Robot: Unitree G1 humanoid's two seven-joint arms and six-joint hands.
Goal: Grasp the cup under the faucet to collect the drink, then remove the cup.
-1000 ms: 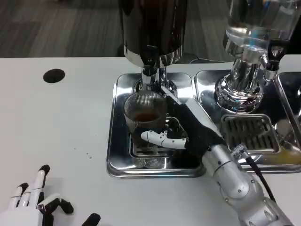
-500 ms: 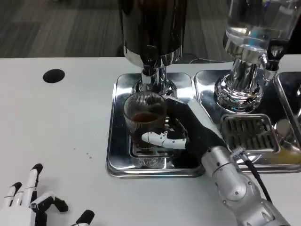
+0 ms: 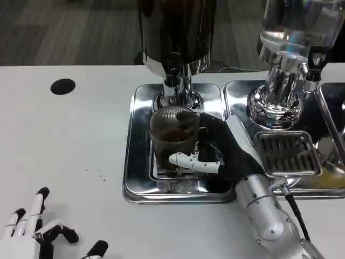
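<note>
Drink already collected, judging by the dark drink pooled low in the ribbed clear cup (image 3: 173, 135), standing just above centre of the frame on the steel drip tray (image 3: 139, 178), directly below the faucet (image 3: 171, 82) of the dark dispenser (image 3: 177, 32) at top centre. Gripped from its right side by the right hand (image 3: 207, 151): one white finger (image 3: 186, 160) wrapped across the near face of the glass, black fingers curled round the far side, silver forearm running down to the lower right corner. Resting at the lower left corner, well apart from the tray, the left hand (image 3: 38, 229), holding nothing, fingers spread apart on the white table (image 3: 70, 140). To the right, a second dispenser (image 3: 291, 38) with a clear tank over its own tray (image 3: 242, 97) and grate. Whether liquid is running from the faucet at this instant: cannot tell. Fill level low, but the cup is already being moved away from the spout. Next move: keep the grip firm and the cup upright, lift enough to clear the tray's raised rim, move toward the right of the frame, away from the faucet. Main risks: tilting and slopping the drink, or clipping the spout on the way out.
</note>
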